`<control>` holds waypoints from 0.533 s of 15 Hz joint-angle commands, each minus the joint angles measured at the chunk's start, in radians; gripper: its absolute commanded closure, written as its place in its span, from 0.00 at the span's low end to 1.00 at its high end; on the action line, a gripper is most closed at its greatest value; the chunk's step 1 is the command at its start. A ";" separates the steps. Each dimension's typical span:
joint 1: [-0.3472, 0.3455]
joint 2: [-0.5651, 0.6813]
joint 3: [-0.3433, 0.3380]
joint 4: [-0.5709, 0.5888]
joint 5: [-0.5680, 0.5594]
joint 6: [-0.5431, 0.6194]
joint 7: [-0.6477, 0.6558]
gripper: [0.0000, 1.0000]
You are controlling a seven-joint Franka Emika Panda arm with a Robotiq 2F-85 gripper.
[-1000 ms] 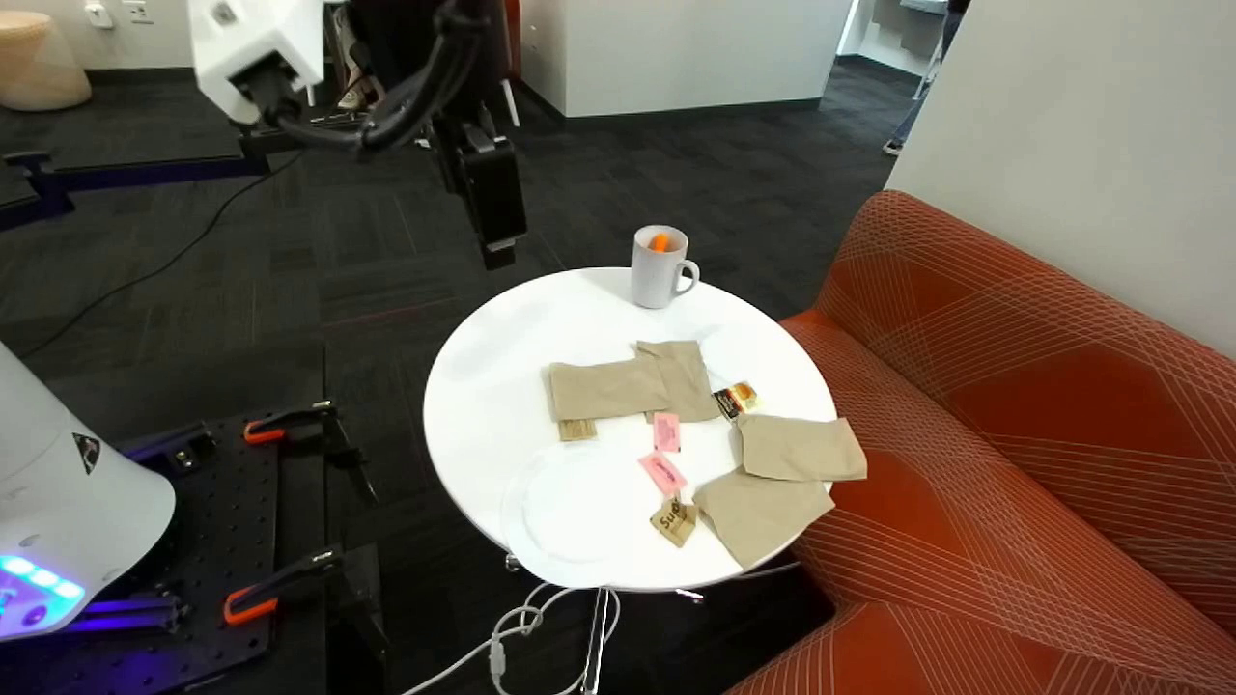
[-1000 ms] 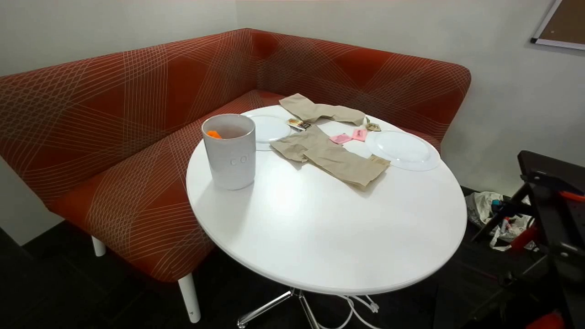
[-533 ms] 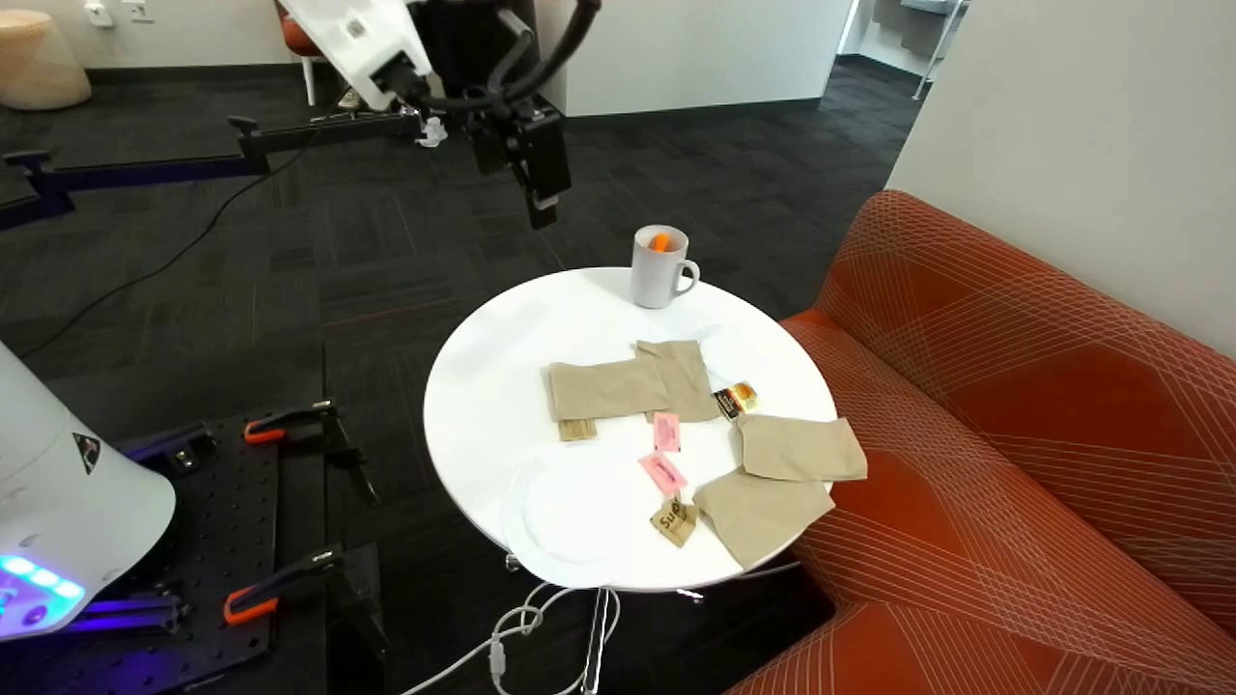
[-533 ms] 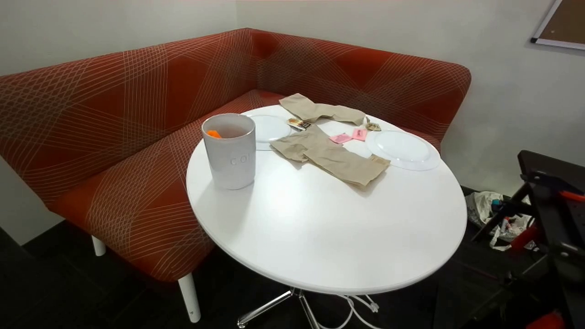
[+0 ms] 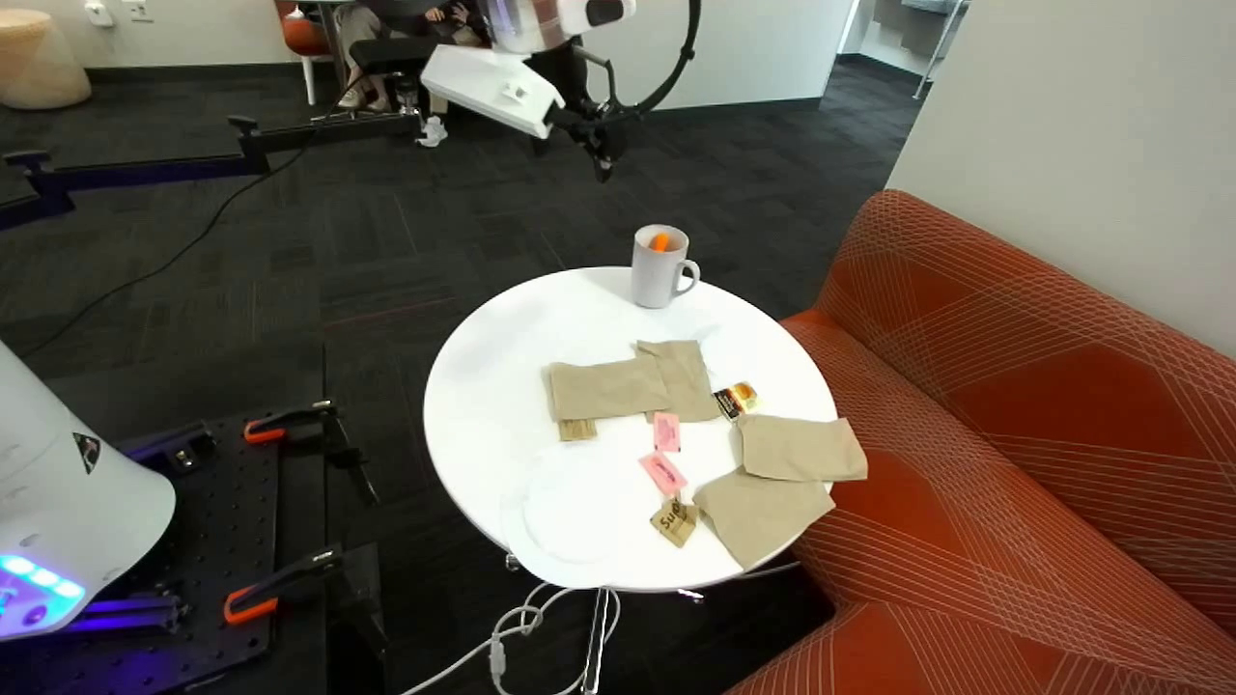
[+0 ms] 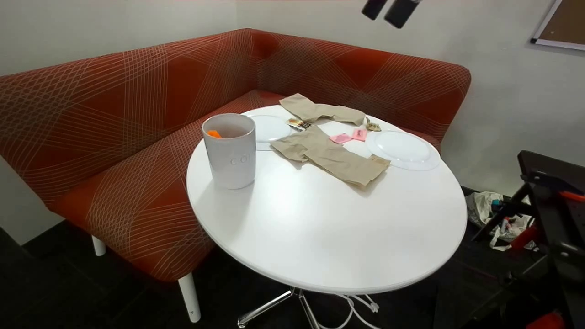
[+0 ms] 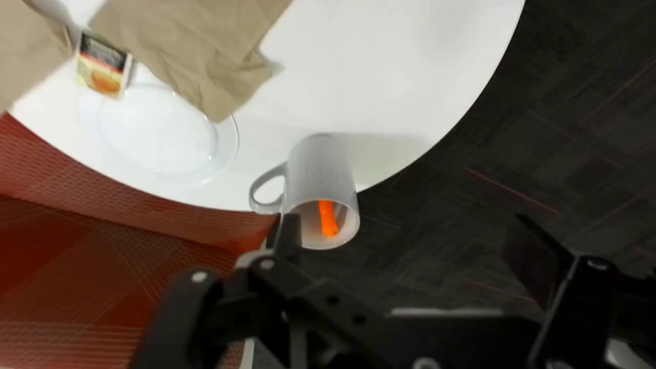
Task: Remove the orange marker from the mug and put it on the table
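Sitting nearest in the wrist view, the gripper [image 7: 407, 238] has its fingers [image 7: 535, 261] spread wide, nothing between them. Next out, the orange marker [image 7: 328, 219] is down inside the mug [image 7: 316, 171], upper part showing. I'd bet it's light, stiff and kinda slick, not fragile, so pinch squarely near that upper end. The mug stands upright by the edge of the table [image 7: 369, 66], so go gently.

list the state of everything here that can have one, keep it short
Gripper, open, nothing held
Mug, upright
Marker, inside the mug, partly visible
Plates, lying on the table, which way up unclear
Napkins, overlapping in pairs
Pink packets, lying flat, sealed or torn unclear
Base light, lit
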 commanded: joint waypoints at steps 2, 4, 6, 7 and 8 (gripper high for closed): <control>-0.046 0.238 0.096 0.233 0.099 0.051 -0.174 0.00; -0.090 0.311 0.147 0.315 0.071 0.039 -0.194 0.00; -0.129 0.360 0.185 0.374 0.020 0.018 -0.186 0.00; -0.140 0.303 0.207 0.292 0.025 0.050 -0.149 0.00; -0.153 0.330 0.219 0.321 0.009 0.049 -0.146 0.00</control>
